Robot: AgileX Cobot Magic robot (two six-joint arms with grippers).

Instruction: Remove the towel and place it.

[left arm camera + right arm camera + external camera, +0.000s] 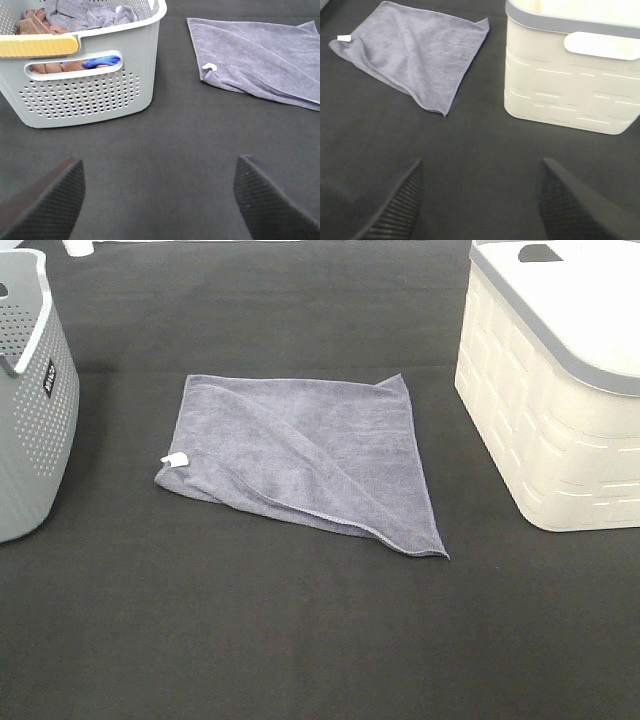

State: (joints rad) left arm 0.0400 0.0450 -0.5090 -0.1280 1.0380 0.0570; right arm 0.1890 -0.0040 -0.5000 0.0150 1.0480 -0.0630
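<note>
Towel out and laid down; both my grippers spread, holding nothing.
My left gripper [159, 200] and right gripper [479, 200] hang over bare black tabletop [300, 640]. Towel [300, 455] lies mid-table, partly folded, between grey basket [30, 410] and cream basket [560, 410], touching neither. Looks placed; next maybe flatten the fold.

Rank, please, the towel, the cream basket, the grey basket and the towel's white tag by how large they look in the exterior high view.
1. Towel and cream basket: look alike; the basket is cropped, so unranked.
2. Grey basket, also cropped.
3. White tag.
</note>
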